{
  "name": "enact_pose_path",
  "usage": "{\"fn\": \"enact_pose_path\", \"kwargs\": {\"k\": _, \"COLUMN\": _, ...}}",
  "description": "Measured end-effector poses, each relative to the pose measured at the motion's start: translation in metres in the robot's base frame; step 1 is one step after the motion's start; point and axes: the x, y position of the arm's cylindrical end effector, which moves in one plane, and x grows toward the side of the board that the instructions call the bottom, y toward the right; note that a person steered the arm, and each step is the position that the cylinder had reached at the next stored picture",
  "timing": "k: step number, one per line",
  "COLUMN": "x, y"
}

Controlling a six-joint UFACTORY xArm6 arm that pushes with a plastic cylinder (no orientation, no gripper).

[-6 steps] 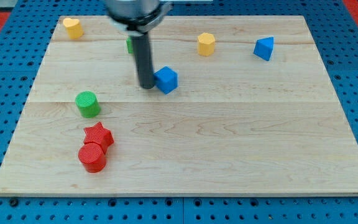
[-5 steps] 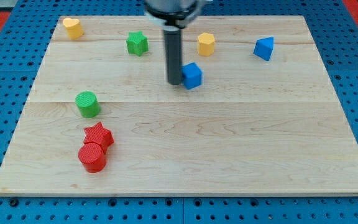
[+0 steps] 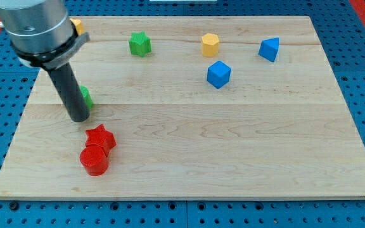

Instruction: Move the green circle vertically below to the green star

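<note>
a pale wooden board (image 3: 189, 158) lies on a blue pegboard surface, seen from above and slightly in front. there is no gripper here to open or clench; the arm ends in a straight dark rod, and my tip (image 3: 79, 118) rests on the board at the view's left. the green circle (image 3: 85, 97) is mostly hidden behind the rod, only a sliver showing at the rod's right edge, so the tip sits just in front of it and slightly to its left, seemingly touching. the green star (image 3: 140, 44) stands near the view's top, well apart, up and to the right of the circle. just below the tip lie a red star (image 3: 101, 137) and a red circle (image 3: 94, 160), touching each other. a blue cube (image 3: 218, 74), a yellow hexagon (image 3: 210, 45) and a blue triangle (image 3: 269, 49) sit toward the view's upper right; a yellow block (image 3: 76, 26) peeks out behind the arm at the upper left. judging by this, the approach step looks finished and the push has already begun: the circle needs sliding rightward until it lines up directly beneath the green star, steering clear of the red pair.
</note>
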Motion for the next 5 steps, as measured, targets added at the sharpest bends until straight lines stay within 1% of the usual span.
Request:
{"fn": "enact_pose_path", "kwargs": {"k": 1, "x": -0.004, "y": -0.067}}
{"fn": "enact_pose_path", "kwargs": {"k": 2, "x": -0.025, "y": -0.073}}
{"fn": "enact_pose_path", "kwargs": {"k": 3, "x": -0.024, "y": 0.018}}
{"fn": "enact_pose_path", "kwargs": {"k": 4, "x": -0.028, "y": 0.071}}
{"fn": "enact_pose_path", "kwargs": {"k": 5, "x": -0.035, "y": 0.020}}
